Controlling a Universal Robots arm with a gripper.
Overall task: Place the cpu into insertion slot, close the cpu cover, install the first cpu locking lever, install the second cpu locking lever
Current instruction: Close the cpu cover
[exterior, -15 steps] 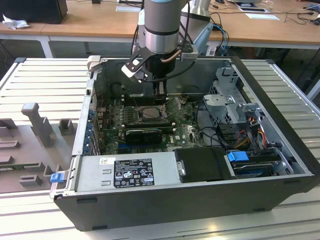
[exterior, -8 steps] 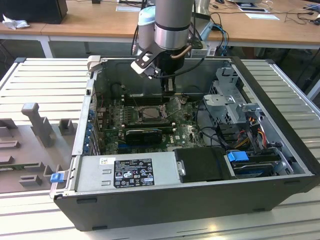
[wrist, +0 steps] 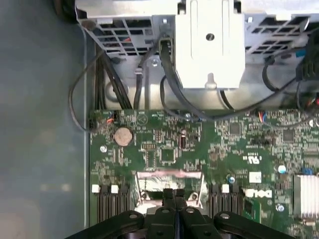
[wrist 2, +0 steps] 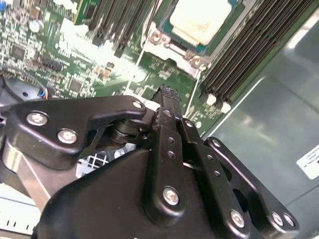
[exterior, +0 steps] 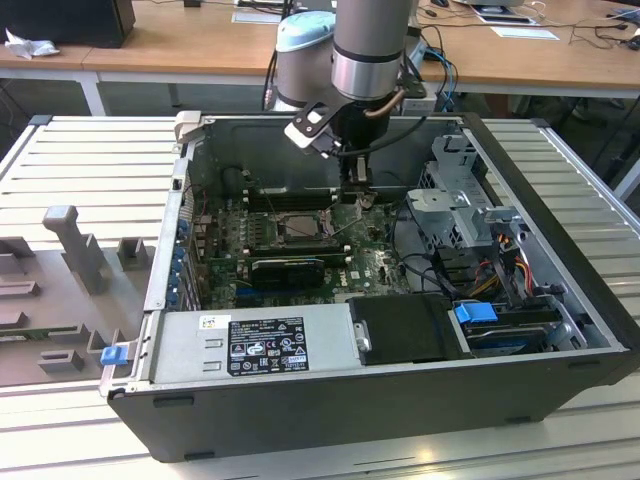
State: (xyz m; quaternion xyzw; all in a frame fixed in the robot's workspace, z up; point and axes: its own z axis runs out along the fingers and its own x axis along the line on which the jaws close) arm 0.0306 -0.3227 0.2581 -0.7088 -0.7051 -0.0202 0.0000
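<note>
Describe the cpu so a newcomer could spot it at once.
Inside the open computer case, find the green motherboard. In the second wrist view, the cpu lies between two banks of long black memory slots: the only pale, flat square there, edged by a silvery metal frame.

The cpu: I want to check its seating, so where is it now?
In the second wrist view the cpu lies in its socket on the green board, between two banks of black memory slots, just ahead of the gripper.
</note>
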